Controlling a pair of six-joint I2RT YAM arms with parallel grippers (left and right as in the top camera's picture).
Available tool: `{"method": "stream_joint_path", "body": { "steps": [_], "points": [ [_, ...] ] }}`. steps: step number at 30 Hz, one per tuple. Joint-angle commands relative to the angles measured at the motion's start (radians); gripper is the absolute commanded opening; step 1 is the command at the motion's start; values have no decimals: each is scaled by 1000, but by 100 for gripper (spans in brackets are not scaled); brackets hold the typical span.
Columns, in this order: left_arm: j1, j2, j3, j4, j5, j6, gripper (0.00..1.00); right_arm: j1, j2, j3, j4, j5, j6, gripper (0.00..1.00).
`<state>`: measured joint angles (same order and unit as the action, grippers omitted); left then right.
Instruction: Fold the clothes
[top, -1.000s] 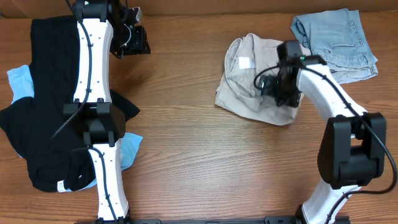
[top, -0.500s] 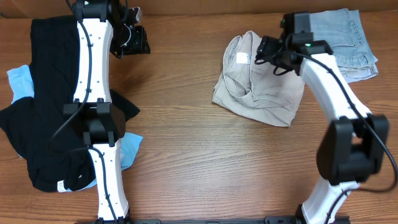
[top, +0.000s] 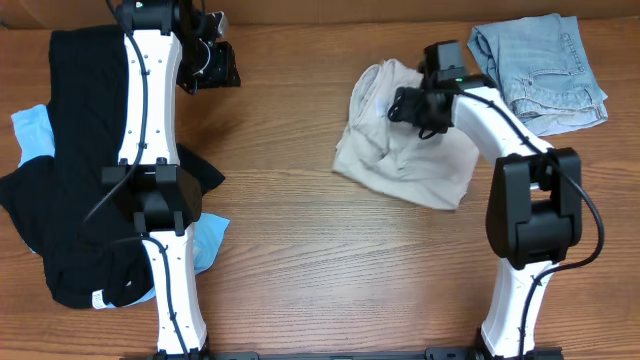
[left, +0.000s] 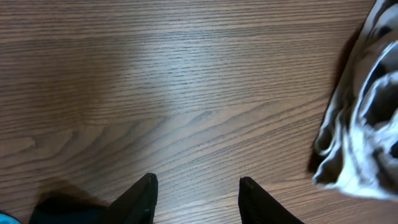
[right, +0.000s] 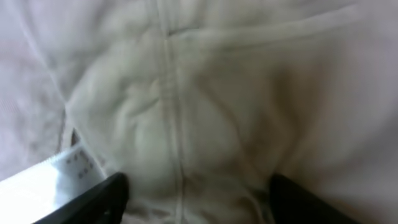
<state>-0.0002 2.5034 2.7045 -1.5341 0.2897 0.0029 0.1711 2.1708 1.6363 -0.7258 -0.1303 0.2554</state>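
The pale beige shorts (top: 400, 160) lie crumpled on the table right of centre. My right gripper (top: 407, 105) is down on their upper part. In the right wrist view its jaws stand wide apart, with a seam and bunched beige cloth (right: 186, 118) between the fingers (right: 93, 199) and a white label (right: 56, 171) at the left. My left gripper (top: 215, 65) is open at the back left over bare wood (left: 186, 93), nothing between its fingertips (left: 144, 186). Black garments (top: 60, 150) and a sky-blue one (top: 30, 135) lie at the far left. Faded denim shorts (top: 540, 65) lie at the back right.
The left arm (top: 150, 120) stretches from the front edge over the black pile. The edge of the pale shorts (left: 367, 118) shows at the right of the left wrist view. Bare wood (top: 300, 260) spans the middle and front of the table.
My right gripper has moved from the shorts' right side up and leftward to their upper part. The beige shorts have shifted and spread slightly left. The left arm has not moved.
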Motion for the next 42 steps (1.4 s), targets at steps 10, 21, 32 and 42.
{"method": "stream_joint_path", "body": {
  "steps": [10,21,32,42],
  "points": [
    [-7,-8,20,-8,-13,20,45,103,64,-14,-459,176,-125,95],
    [-7,-8,20,-3,-35,20,45,-52,64,-13,-331,-138,-99,88],
    [-7,-8,20,-5,-35,19,45,95,64,-14,77,-196,560,95],
    [-7,-8,20,-30,-34,16,45,85,-11,27,360,-85,593,95]
  ]
}}
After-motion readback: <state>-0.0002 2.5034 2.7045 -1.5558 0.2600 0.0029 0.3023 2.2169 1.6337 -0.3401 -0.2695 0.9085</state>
